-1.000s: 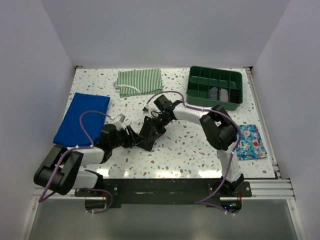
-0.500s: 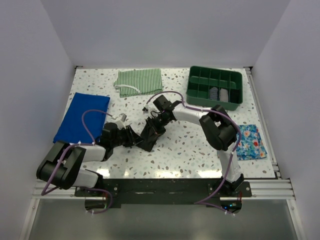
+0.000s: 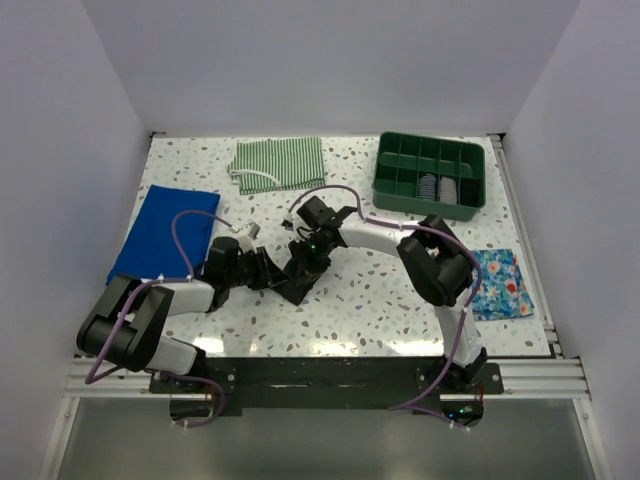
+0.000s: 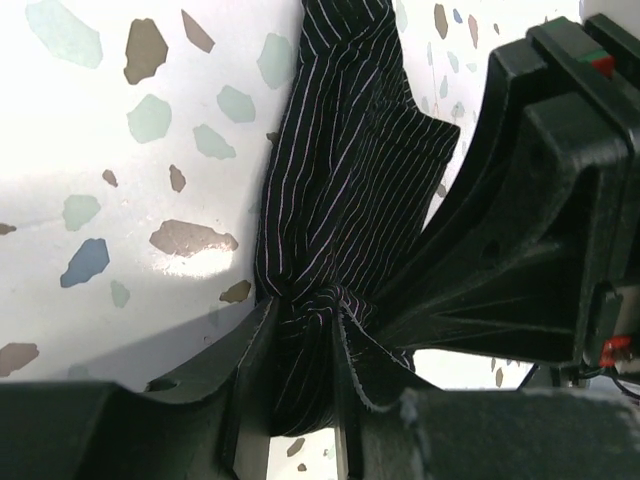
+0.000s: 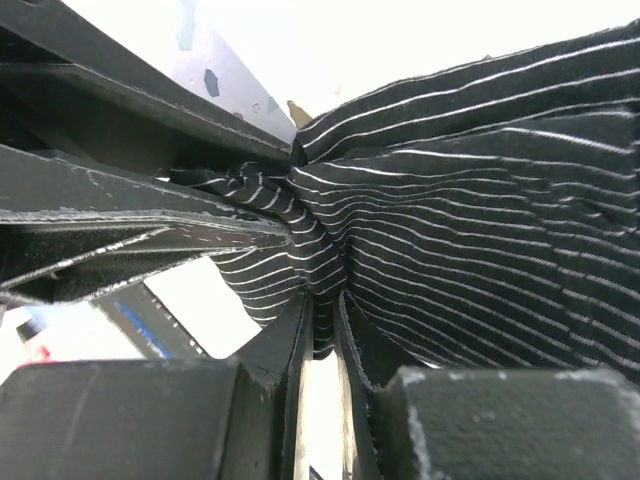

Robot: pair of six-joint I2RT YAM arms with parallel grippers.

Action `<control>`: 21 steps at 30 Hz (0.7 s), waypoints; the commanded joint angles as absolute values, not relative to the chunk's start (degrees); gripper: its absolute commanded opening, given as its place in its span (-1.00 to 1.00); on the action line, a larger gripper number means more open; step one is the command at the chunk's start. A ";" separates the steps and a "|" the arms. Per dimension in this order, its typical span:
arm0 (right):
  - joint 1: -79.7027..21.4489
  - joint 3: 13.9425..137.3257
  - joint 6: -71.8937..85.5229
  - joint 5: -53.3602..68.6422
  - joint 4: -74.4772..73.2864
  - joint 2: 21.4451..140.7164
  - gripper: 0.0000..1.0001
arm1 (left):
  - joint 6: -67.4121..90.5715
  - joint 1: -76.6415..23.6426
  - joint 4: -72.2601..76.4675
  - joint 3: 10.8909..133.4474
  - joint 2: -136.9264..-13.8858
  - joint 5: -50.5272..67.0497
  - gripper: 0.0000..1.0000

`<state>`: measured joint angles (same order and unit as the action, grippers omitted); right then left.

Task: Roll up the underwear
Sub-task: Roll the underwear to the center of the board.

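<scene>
The underwear [image 3: 297,276] is a small bunched black garment at the table's middle front; up close it shows thin white pinstripes [image 4: 350,170]. My left gripper [image 3: 272,273] comes in from the left and is shut on a gathered fold of it [image 4: 300,335]. My right gripper [image 3: 304,258] comes in from the back right and is shut on another fold [image 5: 322,315]. The two grippers pinch the cloth right next to each other. The right gripper's black body fills the right of the left wrist view [image 4: 520,230]. Most of the underwear is hidden under the grippers in the top view.
A green-and-white striped cloth [image 3: 280,160] lies at the back left. A blue cloth [image 3: 165,235] lies at the left. A green divided tray [image 3: 392,175] holding rolled items stands at the back right. A blue floral cloth [image 3: 500,283] lies at the right edge.
The left arm has drawn in and its gripper has shifted slightly toward the back. The right gripper has turned a little. Both are now shut on the underwear.
</scene>
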<state>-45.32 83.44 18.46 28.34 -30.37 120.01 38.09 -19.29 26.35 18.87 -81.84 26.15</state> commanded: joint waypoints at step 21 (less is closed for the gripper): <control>-60.11 61.00 11.69 -6.50 -11.79 94.40 0.03 | 38.50 -26.10 7.12 27.33 -84.29 17.05 -0.88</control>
